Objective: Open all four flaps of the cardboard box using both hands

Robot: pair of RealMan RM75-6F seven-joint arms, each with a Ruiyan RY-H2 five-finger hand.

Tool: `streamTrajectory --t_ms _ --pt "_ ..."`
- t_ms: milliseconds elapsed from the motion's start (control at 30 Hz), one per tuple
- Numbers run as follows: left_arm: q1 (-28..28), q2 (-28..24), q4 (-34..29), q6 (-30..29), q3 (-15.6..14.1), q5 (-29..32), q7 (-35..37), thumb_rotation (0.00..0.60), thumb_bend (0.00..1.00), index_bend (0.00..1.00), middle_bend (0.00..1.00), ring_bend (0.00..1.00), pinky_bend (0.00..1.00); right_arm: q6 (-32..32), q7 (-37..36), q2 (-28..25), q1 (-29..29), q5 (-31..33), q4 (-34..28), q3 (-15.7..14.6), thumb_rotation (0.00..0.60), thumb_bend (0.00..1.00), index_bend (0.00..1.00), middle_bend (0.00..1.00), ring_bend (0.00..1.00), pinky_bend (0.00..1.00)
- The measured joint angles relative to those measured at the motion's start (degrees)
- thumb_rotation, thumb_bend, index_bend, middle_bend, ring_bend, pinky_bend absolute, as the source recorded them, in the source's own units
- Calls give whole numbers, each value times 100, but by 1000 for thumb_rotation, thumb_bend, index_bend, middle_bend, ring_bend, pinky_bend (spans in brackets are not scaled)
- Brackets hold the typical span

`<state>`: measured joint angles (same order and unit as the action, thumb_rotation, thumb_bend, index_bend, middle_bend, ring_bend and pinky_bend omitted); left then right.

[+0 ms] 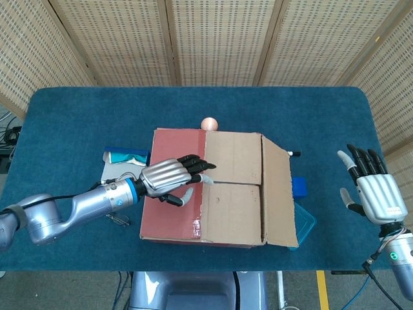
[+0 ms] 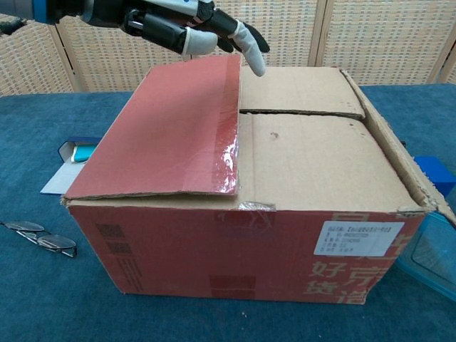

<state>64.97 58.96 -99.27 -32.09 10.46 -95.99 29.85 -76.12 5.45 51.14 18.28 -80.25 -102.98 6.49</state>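
The cardboard box (image 1: 219, 187) (image 2: 285, 235) stands mid-table. Its red left flap (image 1: 174, 184) (image 2: 167, 128) lies flat over the top, and the two brown inner flaps (image 1: 232, 158) (image 2: 313, 153) are closed. The right flap (image 1: 279, 194) (image 2: 399, 160) slopes slightly outward. My left hand (image 1: 171, 175) (image 2: 182, 25) hovers over the red flap, fingers extended toward its inner edge, holding nothing. My right hand (image 1: 374, 190) is off to the box's right, palm down, fingers spread, empty; the chest view does not show it.
Glasses (image 1: 116, 218) (image 2: 39, 239) lie left of the box beside a white sheet with a teal item (image 1: 126, 157) (image 2: 78, 153). A pink ball (image 1: 209, 124) sits behind the box. A blue block (image 1: 299, 187) and clear blue container (image 1: 304, 223) (image 2: 431, 249) sit at its right.
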Motion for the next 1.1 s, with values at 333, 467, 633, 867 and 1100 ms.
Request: streamTrajectory --t_ms 333,467,633,867,1100 --pt "404 372 196 408 31 426 -380 157 769 260 50 0 0 -48 -104 -16 -97 -18 35 30 600 486 28 0 0 0" --pt "559 517 254 611 39 659 -660 157 767 271 66 0 0 -69 -149 -17 -139 -24 53 40 600 483 28 0 0 0" --pt "697 615 262 798 25 924 -1050 156 765 285 98 0 0 -109 -196 -19 -195 -26 75 55 600 485 28 0 0 0" --pt "751 640 226 824 -2 1249 -1528 156 760 375 213 50 0 -126 -240 -17 -234 -11 106 90 600 486 28 0 0 0" --pt "724 572 158 760 -42 1494 -1837 155 757 412 255 81 0 -113 -245 24 -235 2 142 131 600 483 28 0 0 0"
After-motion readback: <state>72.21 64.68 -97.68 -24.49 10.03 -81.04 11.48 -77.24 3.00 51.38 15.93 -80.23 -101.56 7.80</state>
